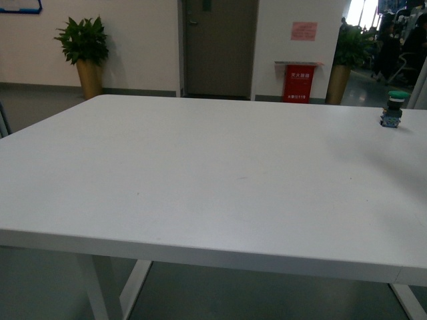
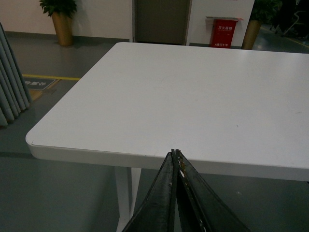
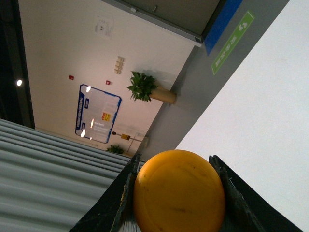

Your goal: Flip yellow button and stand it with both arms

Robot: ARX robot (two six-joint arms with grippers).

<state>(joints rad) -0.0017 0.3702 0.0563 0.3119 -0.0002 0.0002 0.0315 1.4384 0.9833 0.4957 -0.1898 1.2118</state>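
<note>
A white table (image 1: 200, 173) with rounded corners stood on white legs. Its top was matte and plain. One thing rested on it: a green-capped switch (image 1: 393, 110), upright on its dark base, cap uppermost, near the far edge at about two o'clock from the table's centre.

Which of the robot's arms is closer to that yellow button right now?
Right. The right tool has the yellow button clamped between its fingers. The left tool is shut and empty by the table edge, no button near it.
</note>
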